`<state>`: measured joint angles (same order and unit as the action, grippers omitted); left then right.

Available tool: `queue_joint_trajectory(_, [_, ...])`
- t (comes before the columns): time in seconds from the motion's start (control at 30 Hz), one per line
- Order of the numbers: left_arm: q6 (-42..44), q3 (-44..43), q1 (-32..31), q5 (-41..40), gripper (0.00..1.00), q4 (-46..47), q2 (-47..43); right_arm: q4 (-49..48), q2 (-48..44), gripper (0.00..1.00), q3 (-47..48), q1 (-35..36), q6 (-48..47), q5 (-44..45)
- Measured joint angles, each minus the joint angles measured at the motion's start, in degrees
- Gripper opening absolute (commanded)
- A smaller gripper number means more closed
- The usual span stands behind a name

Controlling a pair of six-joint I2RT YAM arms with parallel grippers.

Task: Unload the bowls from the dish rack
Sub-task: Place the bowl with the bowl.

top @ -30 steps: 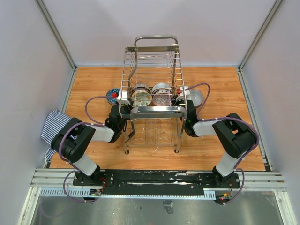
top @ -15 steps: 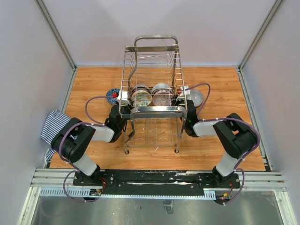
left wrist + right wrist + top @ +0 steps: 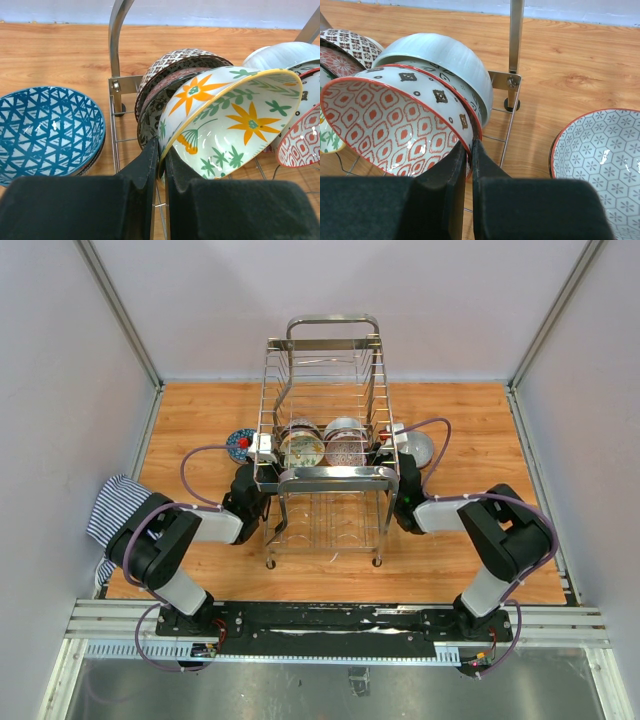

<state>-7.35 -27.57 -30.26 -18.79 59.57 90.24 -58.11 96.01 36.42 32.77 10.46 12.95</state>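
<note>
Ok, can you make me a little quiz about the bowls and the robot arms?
1. True or false: the flower bowl is already out of the rack.
2. Which bowl do the right jaws pinch? A) the red-patterned bowl B) a plain black bowl C) a striped mug
3. Fill in: the blue triangle bowl sits on the ____, beside the rack.
Key: 1 false; 2 A; 3 table.

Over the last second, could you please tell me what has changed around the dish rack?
Nothing visibly changed. The left gripper stays shut on the rim of the flowered bowl, and the right gripper on the rim of the red-patterned bowl. Both bowls are still tilted in the dish rack.
</note>
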Motion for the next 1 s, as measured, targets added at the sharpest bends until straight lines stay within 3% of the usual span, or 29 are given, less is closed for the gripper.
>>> queue_joint_trajectory(1.0, [-0.59, 0.07, -0.26, 0.59, 0.00, -2.78, -2.73, 0.02, -3.78, 0.01, -1.40, -0.02, 0.02, -1.11])
